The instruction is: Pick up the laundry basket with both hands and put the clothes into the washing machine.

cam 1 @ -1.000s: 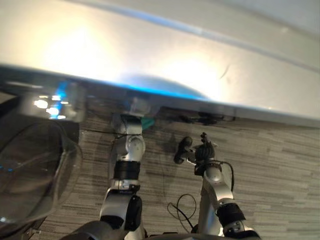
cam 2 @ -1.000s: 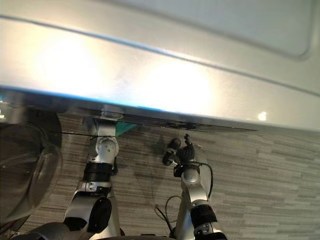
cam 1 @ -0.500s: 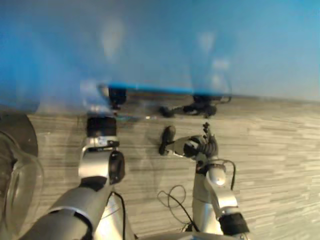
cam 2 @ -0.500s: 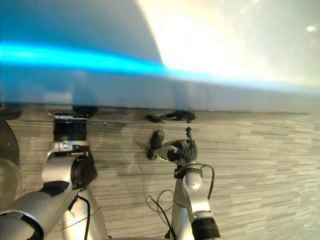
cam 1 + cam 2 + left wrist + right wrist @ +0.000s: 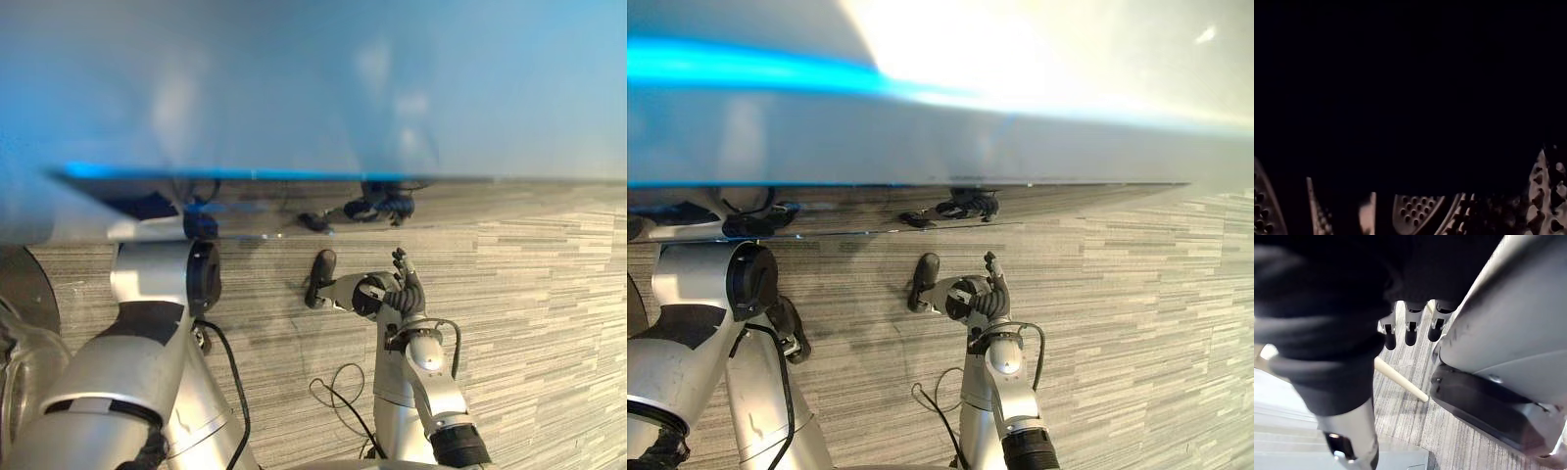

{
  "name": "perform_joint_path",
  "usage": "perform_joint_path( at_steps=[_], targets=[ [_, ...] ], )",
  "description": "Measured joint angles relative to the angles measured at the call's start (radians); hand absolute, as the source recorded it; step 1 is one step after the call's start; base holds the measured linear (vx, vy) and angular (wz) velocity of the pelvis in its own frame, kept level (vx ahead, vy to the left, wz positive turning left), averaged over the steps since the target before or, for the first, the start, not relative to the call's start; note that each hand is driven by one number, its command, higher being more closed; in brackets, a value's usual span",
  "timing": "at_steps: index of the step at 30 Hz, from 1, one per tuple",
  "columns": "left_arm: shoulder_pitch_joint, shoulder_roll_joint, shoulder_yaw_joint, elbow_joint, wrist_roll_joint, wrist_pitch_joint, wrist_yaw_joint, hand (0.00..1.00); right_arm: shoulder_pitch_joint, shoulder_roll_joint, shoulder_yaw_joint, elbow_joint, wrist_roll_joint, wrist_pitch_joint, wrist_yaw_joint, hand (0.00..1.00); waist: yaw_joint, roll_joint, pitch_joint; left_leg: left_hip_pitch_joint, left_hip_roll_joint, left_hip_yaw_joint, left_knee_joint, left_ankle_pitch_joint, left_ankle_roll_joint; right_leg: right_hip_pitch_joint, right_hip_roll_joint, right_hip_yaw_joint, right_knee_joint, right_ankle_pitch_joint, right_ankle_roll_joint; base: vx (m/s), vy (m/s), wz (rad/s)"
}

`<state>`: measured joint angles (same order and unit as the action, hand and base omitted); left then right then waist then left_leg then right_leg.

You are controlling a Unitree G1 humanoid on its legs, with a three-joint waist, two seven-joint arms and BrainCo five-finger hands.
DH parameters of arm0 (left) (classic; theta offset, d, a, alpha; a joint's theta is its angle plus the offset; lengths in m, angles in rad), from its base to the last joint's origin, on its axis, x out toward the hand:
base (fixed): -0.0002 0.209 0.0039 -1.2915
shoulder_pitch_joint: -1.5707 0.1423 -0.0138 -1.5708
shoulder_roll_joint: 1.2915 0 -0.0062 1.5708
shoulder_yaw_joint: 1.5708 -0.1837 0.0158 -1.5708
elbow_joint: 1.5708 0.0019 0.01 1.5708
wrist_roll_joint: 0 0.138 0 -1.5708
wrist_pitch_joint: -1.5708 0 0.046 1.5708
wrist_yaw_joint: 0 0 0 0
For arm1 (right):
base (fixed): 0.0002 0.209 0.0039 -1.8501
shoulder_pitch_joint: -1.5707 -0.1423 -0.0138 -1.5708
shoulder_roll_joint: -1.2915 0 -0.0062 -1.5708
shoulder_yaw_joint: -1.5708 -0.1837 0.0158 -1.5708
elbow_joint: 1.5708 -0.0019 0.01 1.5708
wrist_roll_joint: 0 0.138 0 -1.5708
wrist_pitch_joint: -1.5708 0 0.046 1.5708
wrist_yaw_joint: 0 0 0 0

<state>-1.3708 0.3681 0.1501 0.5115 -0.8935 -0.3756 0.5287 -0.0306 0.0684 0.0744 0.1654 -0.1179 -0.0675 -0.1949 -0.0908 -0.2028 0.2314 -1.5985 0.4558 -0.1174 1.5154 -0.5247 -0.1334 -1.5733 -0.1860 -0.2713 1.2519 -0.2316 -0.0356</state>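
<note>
You are looking down at the big shiny white washing machine [image 5: 313, 88]. Its glossy top runs right across the far half of both head views, and it has a bright blue streak of light on it. Below it you see the grey striped floor [image 5: 529, 323]. Low down at your far left is the machine's round clear glass door [image 5: 18, 362].

Your silver-grey left arm [image 5: 147, 294] reaches forward and goes under the machine's front edge, so your left hand is hidden there. You cannot tell if it is holding something or has let go. Its wrist view looks into the dark and shows bits of the silver metal drum [image 5: 1418, 215], which is full of little holes. You cannot tell what lies in the dark part.

Your right hand [image 5: 364, 292] hangs over the floor, just in front of the machine and to the right of the left arm. It is loose and holds nothing. Its fingers [image 5: 1410, 330] point down at a slant. Past them, a thin pale stick [image 5: 1400, 380] slants across the floor.
</note>
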Motion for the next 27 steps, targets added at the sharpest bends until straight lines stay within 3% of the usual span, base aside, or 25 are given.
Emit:
perform_joint_path(
  at_steps=[3, 4, 10, 13, 15, 19, 22, 27],
  targets=[
    [0.000, 0.018, -0.003, 0.021, 0.001, 0.003, -0.002, 1.00, 0.000, 0.000, 0.000, 0.000, 0.000, 0.000, 0.002, 0.00, 0.000, 0.001, 0.001, 0.001, 0.007, 0.010, -0.007, 0.000, 0.000, 0.001, 0.001, -0.002, -0.018, 0.005, 0.009, 0.00, -0.022, -0.10],
    [-0.002, 0.025, -0.003, 0.037, 0.003, 0.008, -0.003, 0.00, 0.001, 0.000, 0.000, 0.000, 0.000, 0.000, 0.003, 0.00, 0.000, 0.001, 0.001, 0.002, 0.011, 0.013, -0.008, 0.000, 0.001, 0.003, 0.001, -0.002, -0.023, 0.007, 0.012, 0.01, -0.017, -0.13],
    [-0.007, 0.077, -0.070, 0.195, 0.165, 0.145, -0.065, 0.00, 0.028, -0.001, 0.000, -0.015, -0.002, -0.006, 0.005, 0.00, 0.009, 0.013, 0.009, 0.028, 0.015, 0.038, -0.054, 0.005, 0.006, 0.026, -0.005, -0.012, -0.068, 0.014, 0.021, 0.00, -0.005, -0.02],
    [-0.019, 0.081, -0.118, 0.291, 0.360, 0.259, -0.136, 0.00, 0.042, -0.001, -0.007, -0.014, -0.003, -0.009, 0.007, 0.00, 0.017, 0.023, 0.018, 0.060, 0.015, 0.041, -0.066, 0.013, 0.007, 0.056, -0.008, -0.022, -0.076, 0.043, -0.007, 0.06, -0.010, 0.05],
    [-0.028, 0.082, -0.150, 0.352, 0.600, 0.350, -0.175, 0.00, 0.047, 0.000, -0.015, -0.011, -0.011, -0.008, 0.027, 0.00, 0.018, 0.028, 0.023, 0.087, 0.015, 0.043, -0.076, 0.013, 0.006, 0.080, -0.009, -0.029, -0.071, 0.035, -0.027, 0.10, -0.018, 0.07],
    [0.024, 0.063, -0.151, 0.401, 0.912, 0.451, -0.237, 0.00, 0.076, -0.016, -0.024, -0.003, -0.021, -0.008, 0.055, 0.00, 0.021, 0.026, 0.050, 0.153, 0.018, 0.053, -0.118, 0.014, 0.005, 0.144, -0.007, -0.039, -0.098, 0.028, -0.026, 0.04, -0.025, 0.11],
    [0.110, 0.047, -0.136, 0.429, 1.047, 0.491, -0.298, 0.00, 0.116, -0.036, -0.022, 0.009, -0.043, -0.002, 0.082, 0.00, 0.023, 0.025, 0.050, 0.237, 0.032, 0.088, -0.160, 0.013, 0.004, 0.210, 0.000, -0.030, -0.136, 0.025, -0.020, 0.00, -0.008, 0.01],
    [0.270, 0.046, -0.102, 0.442, 1.109, 0.509, -0.411, 0.00, 0.170, -0.053, -0.022, 0.024, -0.064, 0.015, 0.133, 0.00, 0.018, 0.025, 0.049, 0.356, 0.045, 0.121, -0.220, 0.014, -0.001, 0.305, 0.014, -0.029, -0.178, 0.018, -0.012, 0.01, -0.049, 0.01]
  ],
)
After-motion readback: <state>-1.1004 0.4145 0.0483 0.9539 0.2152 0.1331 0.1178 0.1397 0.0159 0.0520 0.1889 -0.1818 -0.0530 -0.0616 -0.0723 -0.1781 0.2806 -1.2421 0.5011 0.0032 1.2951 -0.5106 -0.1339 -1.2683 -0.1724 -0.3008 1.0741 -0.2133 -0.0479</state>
